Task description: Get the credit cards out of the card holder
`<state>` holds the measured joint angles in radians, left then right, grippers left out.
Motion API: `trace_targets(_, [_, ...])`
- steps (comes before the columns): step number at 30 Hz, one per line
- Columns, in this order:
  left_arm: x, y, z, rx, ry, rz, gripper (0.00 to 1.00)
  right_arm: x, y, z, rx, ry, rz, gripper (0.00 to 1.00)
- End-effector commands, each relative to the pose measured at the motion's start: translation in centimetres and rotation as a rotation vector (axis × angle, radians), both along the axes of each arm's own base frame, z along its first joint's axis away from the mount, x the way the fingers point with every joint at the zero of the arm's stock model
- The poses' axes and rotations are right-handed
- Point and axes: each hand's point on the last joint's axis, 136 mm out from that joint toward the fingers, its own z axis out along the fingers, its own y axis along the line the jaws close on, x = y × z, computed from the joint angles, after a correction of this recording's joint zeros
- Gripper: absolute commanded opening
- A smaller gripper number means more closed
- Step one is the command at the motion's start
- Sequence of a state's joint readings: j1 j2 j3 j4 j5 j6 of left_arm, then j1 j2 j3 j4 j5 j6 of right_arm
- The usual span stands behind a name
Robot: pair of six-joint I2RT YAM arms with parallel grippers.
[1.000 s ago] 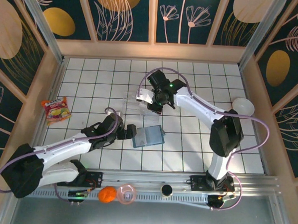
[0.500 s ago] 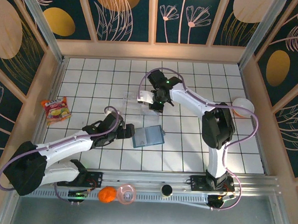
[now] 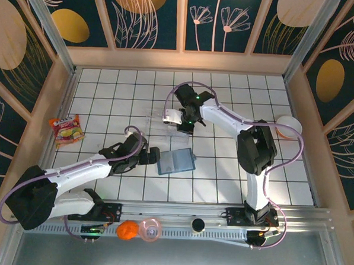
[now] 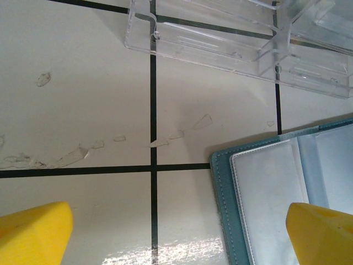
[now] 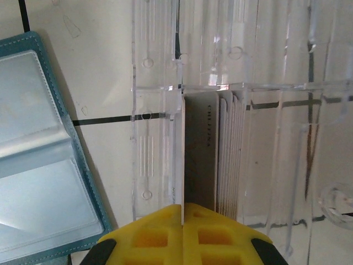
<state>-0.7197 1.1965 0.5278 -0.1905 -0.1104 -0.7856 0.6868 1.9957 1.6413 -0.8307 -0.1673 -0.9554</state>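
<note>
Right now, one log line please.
left end effector: open at card holder | right end effector: shut on credit card in clear tray

White tiled floor (image 3: pixel 108 87) w/ black grid, dark floral wall panels (image 3: pixel 230 22), pale wood framing (image 3: pixel 181 60), alu rail (image 3: pixel 179 213)

Bright even light, faint floor glare.

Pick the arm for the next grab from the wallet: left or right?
Left, likely. The left tool is open right beside the open wallet, one finger over its edge. The right tool is shut over the clear tray where cards stand, farther from the wallet.
</note>
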Motion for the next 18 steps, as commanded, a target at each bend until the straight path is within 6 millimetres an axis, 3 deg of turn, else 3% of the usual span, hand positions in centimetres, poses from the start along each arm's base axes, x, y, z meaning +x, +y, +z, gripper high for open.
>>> trace_targets(1, [0.4, -0.1, 0.3, -0.001, -0.006, -0.002, 0.99, 0.1, 0.1, 0.0, -0.002, 0.026, -0.003, 0.05])
trace_targets(4, [0.4, -0.2, 0.3, -0.002, -0.007, -0.002, 0.99, 1.0, 0.5, 0.5, 0.018, -0.007, -0.031, 0.14])
trace_targets(7, [0.4, -0.1, 0.4, -0.005, -0.011, -0.001, 0.99, 1.3, 1.5, 2.5, 0.081, -0.033, -0.036, 0.21])
trace_targets(18, [0.3, 0.1, 0.4, -0.031, -0.024, 0.020, 0.99, 0.2, 5.0, 11.1, 0.421, -0.103, -0.109, 0.23])
